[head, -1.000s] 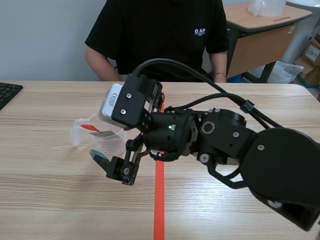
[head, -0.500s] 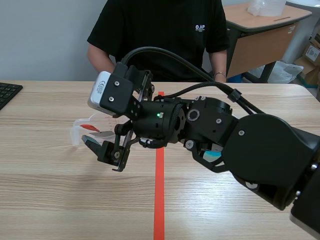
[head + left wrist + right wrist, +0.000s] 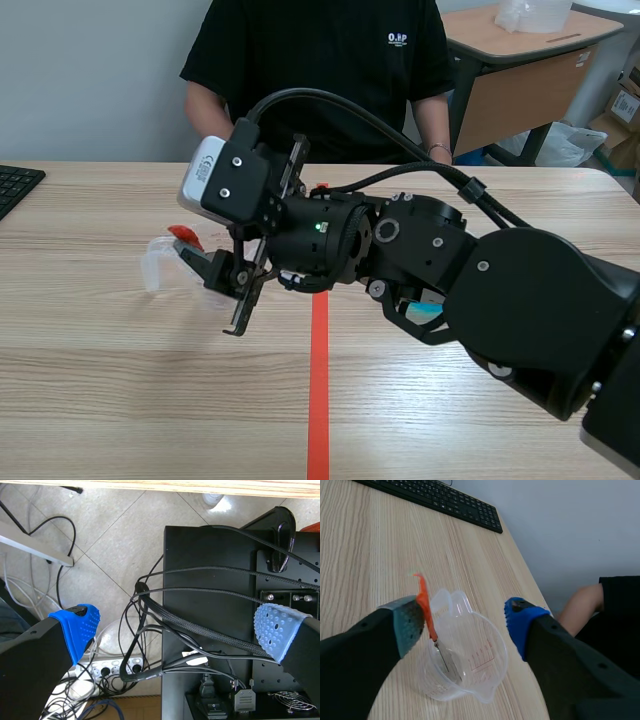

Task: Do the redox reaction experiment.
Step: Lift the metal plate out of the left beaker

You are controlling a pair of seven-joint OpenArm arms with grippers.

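Note:
A clear plastic beaker (image 3: pixel 470 655) stands on the wooden table with an orange-handled metal tool (image 3: pixel 426 611) leaning inside it. My right gripper (image 3: pixel 465 622) is closing on the tool above the beaker's rim, and the orange handle lies along one pad. In the scene view the right arm reaches across the middle to the beaker (image 3: pixel 165 268), and the right gripper (image 3: pixel 222 285) hides the beaker's near half. My left gripper (image 3: pixel 175 625) hangs open below the table edge, with nothing between its fingers.
A black keyboard (image 3: pixel 435 497) lies at the table's far left edge (image 3: pixel 15 185). A person in a black shirt (image 3: pixel 320 70) sits across the table. A red tape line (image 3: pixel 318 380) runs down the middle. Cables and a black cabinet (image 3: pixel 215 580) sit under the left gripper.
The right arm shifted slightly over the beaker, and its fingers closed in from wide open toward the orange handle. The left gripper has not changed.

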